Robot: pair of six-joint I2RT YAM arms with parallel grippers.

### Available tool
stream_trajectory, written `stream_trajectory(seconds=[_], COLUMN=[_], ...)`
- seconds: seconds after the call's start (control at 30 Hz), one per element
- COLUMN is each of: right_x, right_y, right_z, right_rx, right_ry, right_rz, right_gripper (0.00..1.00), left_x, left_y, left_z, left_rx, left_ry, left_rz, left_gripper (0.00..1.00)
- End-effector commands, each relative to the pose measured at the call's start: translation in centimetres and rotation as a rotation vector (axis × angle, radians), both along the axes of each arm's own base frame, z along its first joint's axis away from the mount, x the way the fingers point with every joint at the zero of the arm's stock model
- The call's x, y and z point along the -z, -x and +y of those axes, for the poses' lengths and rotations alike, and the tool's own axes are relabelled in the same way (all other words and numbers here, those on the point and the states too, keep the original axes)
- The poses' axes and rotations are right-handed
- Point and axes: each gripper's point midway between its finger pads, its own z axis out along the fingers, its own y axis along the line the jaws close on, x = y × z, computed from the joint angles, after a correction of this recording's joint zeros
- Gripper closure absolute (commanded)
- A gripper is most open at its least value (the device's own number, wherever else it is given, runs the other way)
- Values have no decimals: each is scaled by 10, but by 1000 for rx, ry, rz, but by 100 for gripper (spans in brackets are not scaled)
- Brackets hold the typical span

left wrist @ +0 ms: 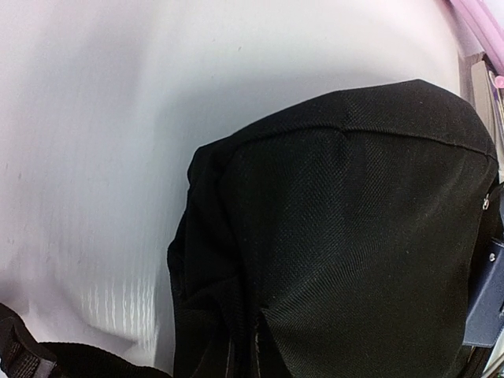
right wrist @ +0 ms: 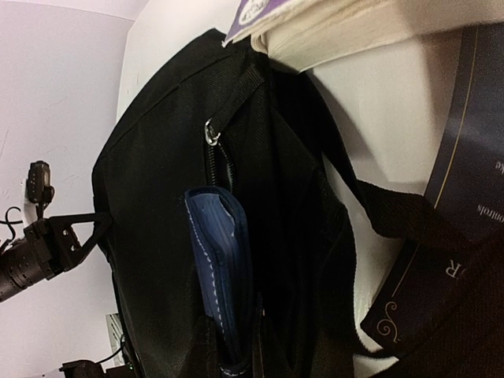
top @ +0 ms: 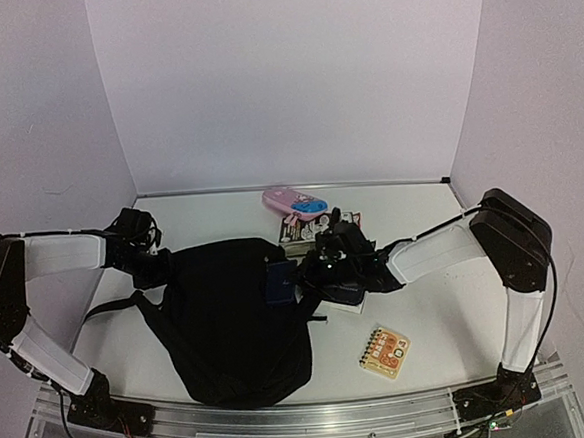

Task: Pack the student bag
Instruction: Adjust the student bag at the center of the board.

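Left fingers (right wrist: 83, 226) look clamped on the student bag (top: 229, 324) (right fingers (top: 312, 268), can't tell), so hold its mouth taut and slide the blue pouch (right wrist: 222, 276) deeper.

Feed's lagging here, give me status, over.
Left tool pinching edge of student bag. Right tool over bag mouth, grip unreadable. Blue pouch partway in the opening. Books lie beside the mouth.
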Motion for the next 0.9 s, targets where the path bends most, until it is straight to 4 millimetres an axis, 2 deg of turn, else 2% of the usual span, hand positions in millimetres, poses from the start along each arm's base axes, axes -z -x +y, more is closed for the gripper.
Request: stream_trajectory(seconds=[0.0,0.1,0.17,0.2,0.27,0.33,0.4,0.47,0.53,0.63,0.73,0.87], right_x=[29,31,24,19,5,-9,-24,-36,-45,-59,-71,-77], right_y=[32,34,33,31,23,17,13,11,9,5,2,-1], right_z=[13,18,22,22,18,10,2,-4,-11,-28,-46,-71], right_rx=[-45,-30,-17,-6,36,78,99,110,117,156,202,254], right_ry=[-11,-47,-72,-79,-85,-82,-78,-63,-19,36,73,112], right_rz=[130,149,139,125,82,34,-19,-63,-106,-159,-196,-214], right_gripper=[100,100,100,100,100,100,100,100,100,100,100,100], left_x=[-41,-44,-47,-49,-54,-68,-86,-102,-115,-114,-100,-76], left_y=[-42,-43,-45,-46,-49,-53,-53,-48,-44,-31,-20,-7], left_z=[-23,-33,-37,-35,-21,-8,3,0,-13,-45,-77,-120], left_rx=[100,158,179,174,123,75,40,42,69,142,209,287], left_ry=[50,90,98,83,10,-69,-161,-224,-257,-270,-277,-291], left_rz=[-196,-223,-230,-226,-224,-250,-288,-315,-338,-308,-266,-212], left_gripper=[100,100,99,94,75,45,23,14,11,9,7,6])
